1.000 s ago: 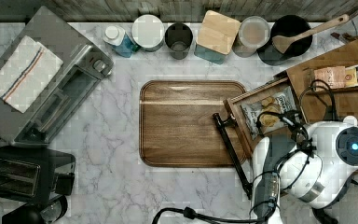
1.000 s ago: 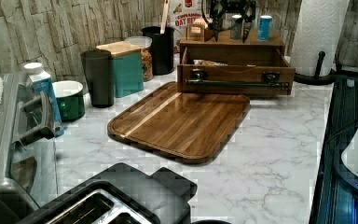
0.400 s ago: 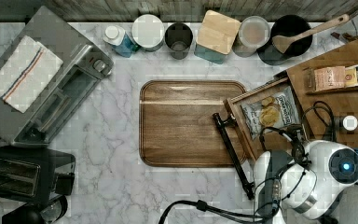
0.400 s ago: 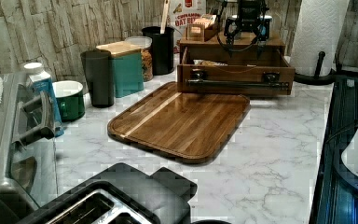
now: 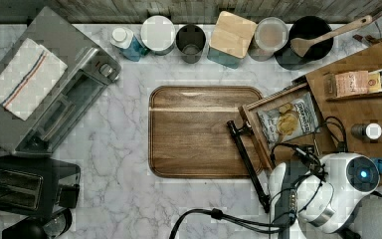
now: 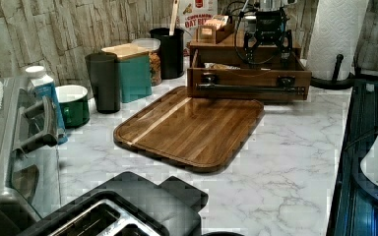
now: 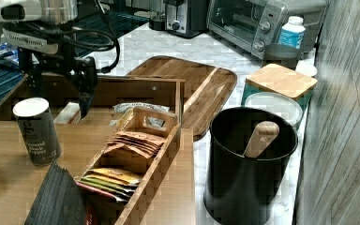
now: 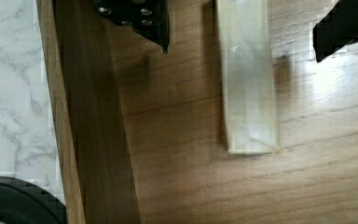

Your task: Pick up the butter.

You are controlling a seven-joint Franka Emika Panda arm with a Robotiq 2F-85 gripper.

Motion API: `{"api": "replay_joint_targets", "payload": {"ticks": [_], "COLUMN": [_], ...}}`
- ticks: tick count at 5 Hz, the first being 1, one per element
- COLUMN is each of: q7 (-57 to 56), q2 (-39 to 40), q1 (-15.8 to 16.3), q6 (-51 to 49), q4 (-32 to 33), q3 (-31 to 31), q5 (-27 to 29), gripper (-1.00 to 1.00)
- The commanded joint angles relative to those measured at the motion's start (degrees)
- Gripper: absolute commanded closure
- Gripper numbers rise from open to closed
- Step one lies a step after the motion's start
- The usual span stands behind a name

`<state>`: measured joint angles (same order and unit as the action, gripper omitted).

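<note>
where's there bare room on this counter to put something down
The wooden tray is bare, bordered by the toaster oven, the canister row and the open drawer. The marble strip in front of it is free too. The drawer is crowded: chip bag, butter, gripper over it.

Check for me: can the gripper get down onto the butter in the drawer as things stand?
Probably yes. The gripper is open, a finger either side of the butter, with bare drawer floor around it.

The red box (image 6: 198,14) reads "OAT"; the can (image 7: 36,131) reads "ground black pepper".
</note>
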<state>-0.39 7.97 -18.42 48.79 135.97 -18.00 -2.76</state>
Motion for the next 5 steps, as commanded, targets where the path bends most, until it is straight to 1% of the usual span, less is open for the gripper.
{"api": "replay_joint_targets", "payload": {"ticks": [1, 2, 3, 4, 5], "q7": [-5.1, -8.2, -11.7, -12.5, -16.7], "q2": [2.7, 3.1, 5.1, 6.6, 7.8], "q1": [-3.2, -4.0, -5.0, -4.6, -5.7], "q6": [10.0, 6.5, 8.9, 11.4, 9.3], "q4": [2.2, 0.7, 0.9, 1.3, -0.1], "q3": [-1.4, -1.1, 0.1, 0.8, 2.0], "q5": [2.1, 4.0, 7.7, 11.0, 15.2], "gripper": [-1.00, -1.00, -1.00, 1.00, 1.00]}}
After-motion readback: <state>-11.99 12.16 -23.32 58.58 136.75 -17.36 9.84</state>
